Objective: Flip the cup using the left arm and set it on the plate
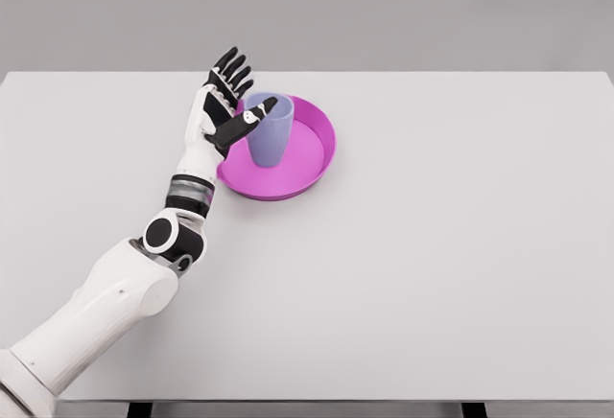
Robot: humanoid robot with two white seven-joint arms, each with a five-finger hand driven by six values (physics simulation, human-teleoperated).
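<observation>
Head view, single frame. We see the cup (270, 130), pale blue-grey and translucent, leaning to the right on the magenta plate (312, 164), towards the plate's left half. Its open mouth appears to face up, though the render is faint at the rim and we do not treat that as certain.

The left hand (226, 106) is just beside the cup on its left. The fingers (230, 71) are spread apart and extended, pointing away from the robot; they hold nothing. The thumb (251, 121) reaches to the right across the cup's upper rim in the picture; we cannot tell whether it touches the cup or merely passes in front of it. The left forearm (192, 188) runs down to the elbow over the white table (441, 274) and leaves the frame at lower left. The right arm is not in view.

Our judgement of progress: the placement looks essentially accomplished, since the cup rests within the plate's rim, though it still leans to the right. The grasp appears given up, the hand being open. What is left, as we read it, is to clear the hand from the cup without the thumb catching the rim and tipping it, then to bring the arm off the plate area
</observation>
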